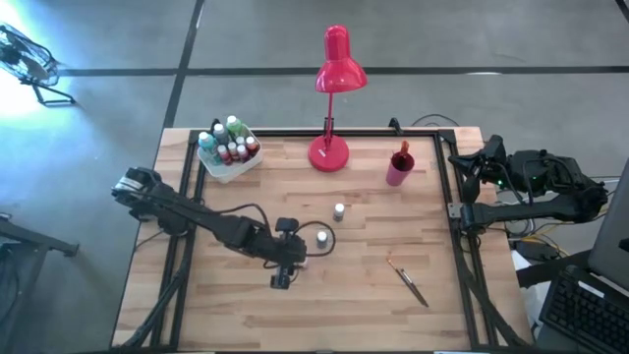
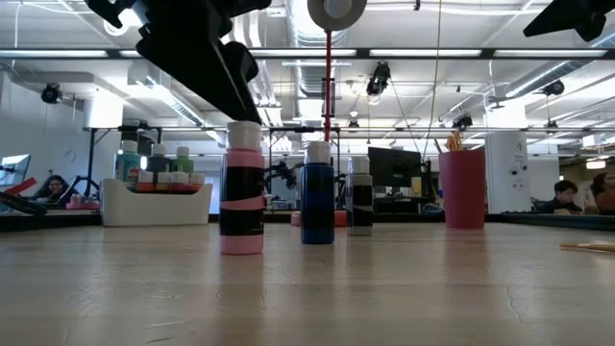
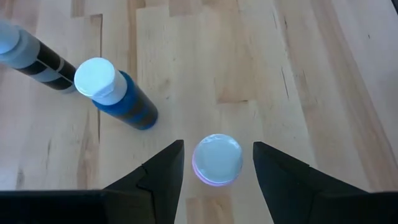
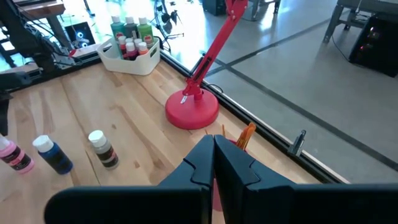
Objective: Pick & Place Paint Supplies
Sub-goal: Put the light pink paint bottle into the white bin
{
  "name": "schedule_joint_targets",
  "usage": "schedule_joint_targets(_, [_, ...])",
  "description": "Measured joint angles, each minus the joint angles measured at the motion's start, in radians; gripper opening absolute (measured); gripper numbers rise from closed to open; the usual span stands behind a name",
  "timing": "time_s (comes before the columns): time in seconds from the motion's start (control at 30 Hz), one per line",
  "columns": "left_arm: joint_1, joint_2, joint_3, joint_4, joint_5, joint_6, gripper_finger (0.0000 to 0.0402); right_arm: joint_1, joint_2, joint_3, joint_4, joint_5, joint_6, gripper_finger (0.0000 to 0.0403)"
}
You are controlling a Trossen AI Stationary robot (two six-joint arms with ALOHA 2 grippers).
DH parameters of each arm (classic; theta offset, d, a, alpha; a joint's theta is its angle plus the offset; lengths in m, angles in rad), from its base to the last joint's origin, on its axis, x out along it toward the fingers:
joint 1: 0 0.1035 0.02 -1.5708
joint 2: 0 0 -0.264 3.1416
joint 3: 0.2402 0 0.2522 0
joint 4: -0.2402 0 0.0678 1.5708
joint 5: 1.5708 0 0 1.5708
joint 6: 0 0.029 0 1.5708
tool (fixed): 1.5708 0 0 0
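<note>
Pale wooden table (image 1: 373,295), concrete floor all around, an open workshop with ceiling lights visible behind it in the low view. Left gripper (image 3: 217,171) hangs over the middle of the table, fingers (image 3: 158,180) spread part-way with a pink bottle (image 2: 241,188) standing between them, a gap on either side of its white cap, so nothing gripped. That bottle carries a black label band, no lettering legible. Just beside it, the blue bottle (image 3: 118,94), white cap too, and a little farther on a dark-labelled bottle (image 4: 103,149); nothing readable on either. Far left corner: a white tub (image 1: 226,167) packed with more bottles, green and red among them. Red desk lamp (image 1: 334,93) stands at the far edge, middle. To its right, a pink cup (image 1: 399,167) with brush handles poking out. One paintbrush (image 1: 406,279) lies loose on the near right of the table. Right gripper (image 4: 214,163) sits off at the table's right edge, fingers pressed together, empty.
</note>
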Motion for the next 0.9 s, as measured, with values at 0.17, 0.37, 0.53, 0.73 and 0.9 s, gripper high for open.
schedule_joint_targets(0.17, [0.003,0.006,0.000,0.002,0.004,-0.006,0.0197,0.000,0.000,0.000,0.000,0.000,0.000,0.0008])
schedule_joint_targets(0.37, [0.006,0.047,-0.001,0.006,0.012,-0.007,0.0197,0.000,0.000,0.000,0.000,0.000,0.000,0.0008])
schedule_joint_targets(0.53, [0.006,0.070,-0.001,0.025,0.017,0.002,0.0197,0.000,0.000,0.000,0.000,0.000,0.000,0.0008])
schedule_joint_targets(0.73, [0.008,0.067,0.000,0.029,0.017,0.005,0.0197,0.000,0.000,0.000,0.000,0.000,0.000,0.0008])
schedule_joint_targets(0.9, [0.014,0.064,0.000,0.028,0.015,0.005,0.0190,0.000,0.000,0.000,0.000,0.000,0.000,0.0008])
